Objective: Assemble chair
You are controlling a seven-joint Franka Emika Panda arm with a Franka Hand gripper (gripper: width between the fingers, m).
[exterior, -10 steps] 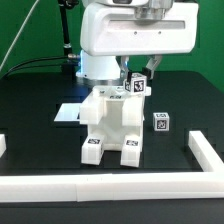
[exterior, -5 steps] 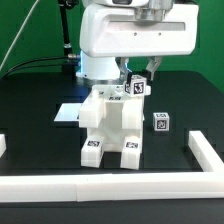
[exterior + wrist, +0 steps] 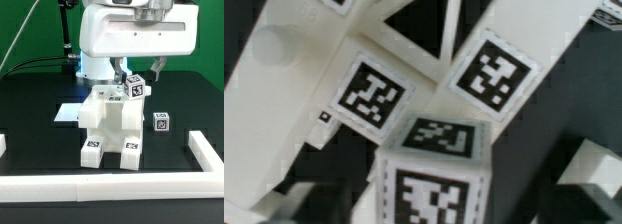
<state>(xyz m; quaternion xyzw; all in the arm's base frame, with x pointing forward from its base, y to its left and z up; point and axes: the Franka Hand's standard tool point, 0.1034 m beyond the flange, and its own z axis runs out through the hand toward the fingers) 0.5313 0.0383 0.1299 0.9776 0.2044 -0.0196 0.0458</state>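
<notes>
The partly built white chair [image 3: 112,125] stands mid-table, with tags on its two front feet. My gripper [image 3: 137,82] is opening around a small white tagged chair block [image 3: 139,91] at the chair's top edge, on the exterior view's right. In the wrist view this block [image 3: 434,196] sits between my dark fingers [image 3: 299,196], with the chair's tagged faces [image 3: 374,92] close beyond it. Whether the block touches the chair is hidden. Another small tagged block [image 3: 160,122] lies loose on the table at the chair's right in the exterior view.
The marker board [image 3: 68,113] lies flat behind the chair on the exterior view's left. White border rails run along the front [image 3: 110,184] and the right side [image 3: 203,150]. A rail end [image 3: 3,146] shows at the left edge.
The block between my fingers has shifted slightly down and turned a little at the chair's top. The chair has shifted slightly toward the front; the loose block has not moved.
</notes>
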